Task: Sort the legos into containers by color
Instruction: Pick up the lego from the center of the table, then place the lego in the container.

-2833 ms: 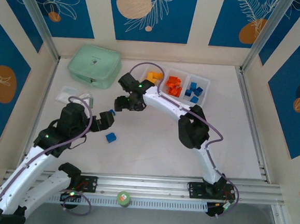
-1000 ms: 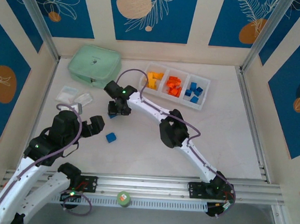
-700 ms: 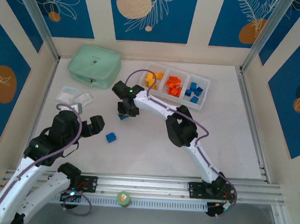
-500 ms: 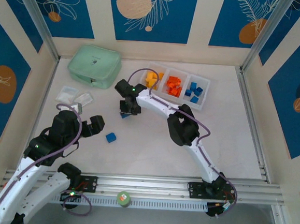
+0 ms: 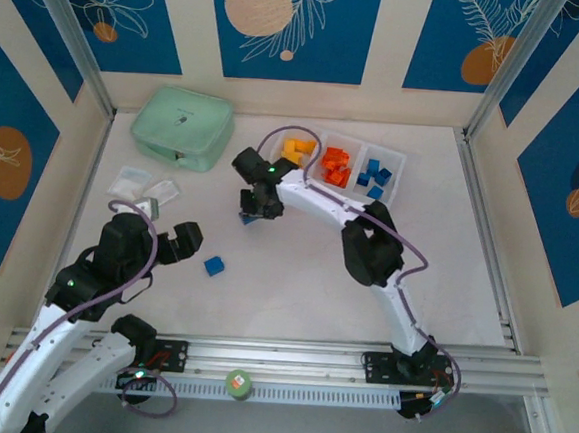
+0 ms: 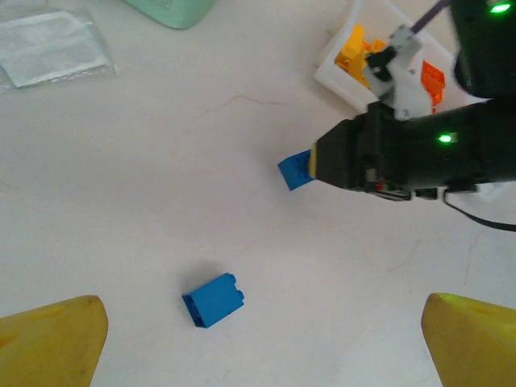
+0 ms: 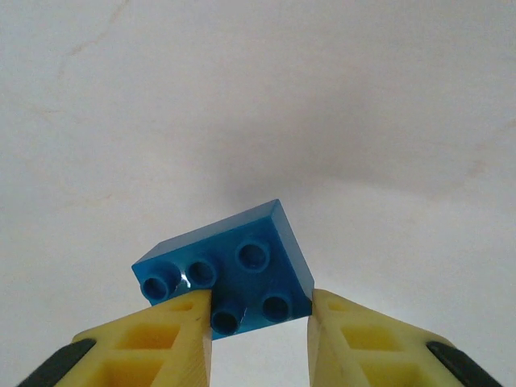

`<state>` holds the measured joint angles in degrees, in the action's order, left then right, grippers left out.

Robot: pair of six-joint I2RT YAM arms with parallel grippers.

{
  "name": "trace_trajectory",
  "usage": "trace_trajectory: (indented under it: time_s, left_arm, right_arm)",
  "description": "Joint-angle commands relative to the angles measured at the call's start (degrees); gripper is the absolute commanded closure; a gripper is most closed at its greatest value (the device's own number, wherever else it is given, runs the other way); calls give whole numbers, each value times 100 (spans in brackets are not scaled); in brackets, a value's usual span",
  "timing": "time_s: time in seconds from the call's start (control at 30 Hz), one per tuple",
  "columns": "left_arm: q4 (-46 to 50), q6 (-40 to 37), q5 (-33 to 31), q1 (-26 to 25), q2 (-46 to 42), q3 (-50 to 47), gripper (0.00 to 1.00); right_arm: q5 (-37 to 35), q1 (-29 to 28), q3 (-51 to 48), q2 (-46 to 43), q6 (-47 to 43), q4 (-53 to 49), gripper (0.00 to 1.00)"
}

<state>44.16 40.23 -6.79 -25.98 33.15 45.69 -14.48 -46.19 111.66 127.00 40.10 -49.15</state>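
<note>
Blue brick part-hidden in right claw

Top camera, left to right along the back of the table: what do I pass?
mint green box → yellow-orange legos → red-orange legos → blue legos, each colour in its own compartment of the tray.

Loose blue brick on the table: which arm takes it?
Left. The left gripper is open, and the loose blue brick lies just ahead, between its fingers. The right gripper is shut on another blue brick, which it would likely carry to the tray first.
</note>
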Motion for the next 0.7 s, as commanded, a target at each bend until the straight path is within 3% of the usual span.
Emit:
trace_trajectory:
  time_s: [0.0,0.13,0.37,0.57,0.67]
  left_arm:
    - [-396,47,411,75,170,64,1]
    - [-883,25,909,73,561,62,1]
    - [-1845,-74,1815,49,1661,153,1]
    - [-2430,-207,2170,-54,2538,367,1]
    - [-2635,-236,2232,-159,2852,498,1]
  right_arm:
    - [-19,384,-479,-849,-10,177,68]
    - [-320,928,-1132,-1637,-128,194,68]
    - [-595,2382,-1824,-2534,-406,215,67]
    - [-582,3410,-1968,-2446,-528,454,67]
    - [-620,3649,-1833,-2119,-602,625,65]
